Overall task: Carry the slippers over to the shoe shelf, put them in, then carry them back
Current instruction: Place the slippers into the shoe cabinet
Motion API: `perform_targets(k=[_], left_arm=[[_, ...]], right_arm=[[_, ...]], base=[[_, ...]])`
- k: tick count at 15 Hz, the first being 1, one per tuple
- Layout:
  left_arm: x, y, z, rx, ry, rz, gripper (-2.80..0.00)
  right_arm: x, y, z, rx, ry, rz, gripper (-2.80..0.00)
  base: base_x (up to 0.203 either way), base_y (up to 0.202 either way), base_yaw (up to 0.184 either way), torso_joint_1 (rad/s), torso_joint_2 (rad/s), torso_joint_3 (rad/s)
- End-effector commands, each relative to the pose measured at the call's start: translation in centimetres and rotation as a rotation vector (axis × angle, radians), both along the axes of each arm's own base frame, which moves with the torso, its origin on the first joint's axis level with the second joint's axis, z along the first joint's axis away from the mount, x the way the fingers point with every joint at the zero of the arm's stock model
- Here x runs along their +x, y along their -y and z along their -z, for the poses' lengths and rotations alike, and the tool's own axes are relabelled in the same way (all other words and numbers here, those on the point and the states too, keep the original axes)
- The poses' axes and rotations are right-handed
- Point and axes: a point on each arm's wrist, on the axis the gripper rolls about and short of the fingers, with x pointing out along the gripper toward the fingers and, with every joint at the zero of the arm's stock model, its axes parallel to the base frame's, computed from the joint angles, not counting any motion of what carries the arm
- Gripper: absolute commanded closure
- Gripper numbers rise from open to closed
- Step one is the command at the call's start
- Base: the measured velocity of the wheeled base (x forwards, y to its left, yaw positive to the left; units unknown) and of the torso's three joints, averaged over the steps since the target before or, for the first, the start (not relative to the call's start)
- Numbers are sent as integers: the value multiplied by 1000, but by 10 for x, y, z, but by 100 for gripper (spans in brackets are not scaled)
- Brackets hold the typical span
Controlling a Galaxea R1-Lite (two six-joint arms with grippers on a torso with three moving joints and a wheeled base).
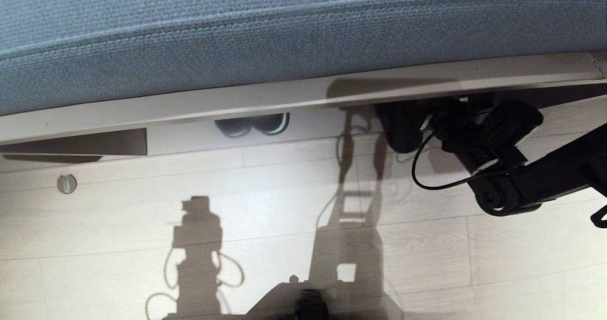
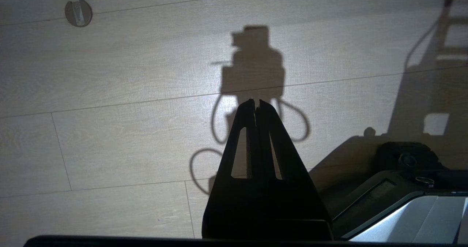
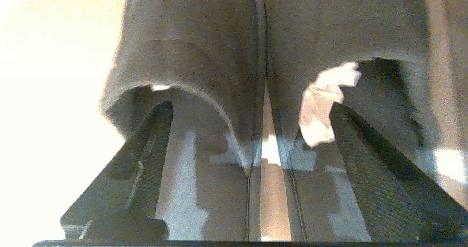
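The slippers (image 3: 226, 56) are a flat dark grey pair lying side by side, each with one wide strap. My right gripper (image 3: 256, 108) stands open, its jaws spread wide. One finger (image 3: 146, 148) reaches under the left strap and the other under the right strap, with the inner edges of both soles between them. In the head view my right arm (image 1: 521, 178) reaches to the slippers (image 1: 400, 137) at the mouth of the shoe shelf (image 1: 313, 131), a low beige opening under a blue cushion. My left gripper (image 2: 256, 102) hangs shut and empty over the floor.
A chunkier dark pair with a pale sole line (image 1: 253, 123) sits further left in the same opening. The blue cushion (image 1: 237, 35) sits on the beige top board (image 1: 284, 99). A round metal floor fitting (image 1: 66, 183) is at left. My base (image 1: 308, 306) is at the near edge.
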Motion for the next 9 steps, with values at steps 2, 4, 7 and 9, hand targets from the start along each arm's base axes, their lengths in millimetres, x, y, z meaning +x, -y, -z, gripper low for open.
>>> perform_targets(k=[2, 4, 7, 9], left_arm=[[0, 0, 0, -1, 0, 0, 0], [0, 0, 0, -1, 0, -1, 0], [0, 0, 0, -1, 0, -1, 0], [0, 0, 0, -2, 0, 0, 0]], right_arm=[[-24, -1, -3, -3, -7, -13, -280], [-37, -2, 7, -8, -49, -20, -280], [-62, 0, 23, -13, -122, -26, -280], [-87, 3, 25, -18, -161, -29, -280]], base=[[0, 0, 0, 0, 0, 0], [0, 0, 0, 0, 0, 0], [0, 0, 0, 0, 0, 0], [0, 0, 0, 0, 0, 0]])
